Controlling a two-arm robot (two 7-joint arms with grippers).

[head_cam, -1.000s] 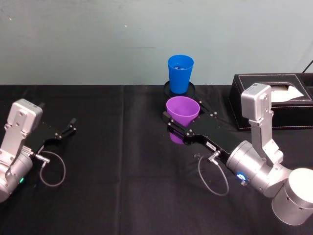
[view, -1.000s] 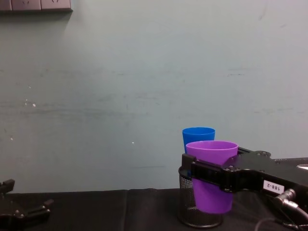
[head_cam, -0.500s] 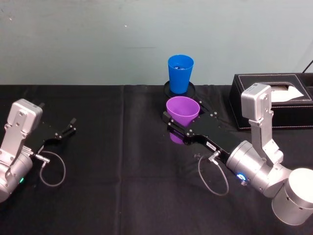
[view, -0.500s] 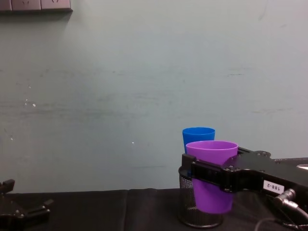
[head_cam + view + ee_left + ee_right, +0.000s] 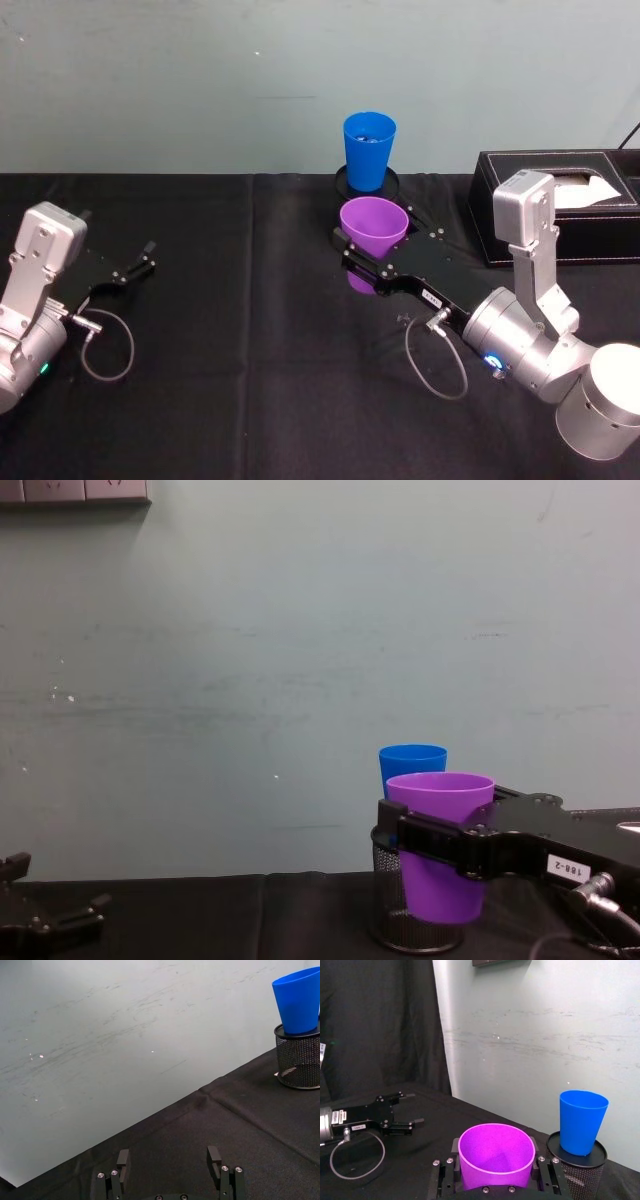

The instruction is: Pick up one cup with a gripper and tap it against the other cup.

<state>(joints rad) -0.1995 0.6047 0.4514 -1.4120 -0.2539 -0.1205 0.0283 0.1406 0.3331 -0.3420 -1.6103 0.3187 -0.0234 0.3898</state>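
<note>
The purple cup (image 5: 373, 228) (image 5: 496, 1154) (image 5: 440, 845) hangs upright above the black cloth, held around its middle by my right gripper (image 5: 358, 262) (image 5: 405, 830), which is shut on it. The blue cup (image 5: 368, 149) (image 5: 582, 1121) (image 5: 298, 1001) (image 5: 411, 765) stands upright on top of a black wire-mesh pen holder (image 5: 576, 1170) (image 5: 298, 1060) just behind the purple cup, with a small gap between the two. My left gripper (image 5: 133, 268) (image 5: 170, 1160) rests open and empty near the table's left side.
A black tissue box (image 5: 560, 205) stands at the right, close behind my right arm. The black cloth (image 5: 240, 330) covers the table up to the pale wall behind.
</note>
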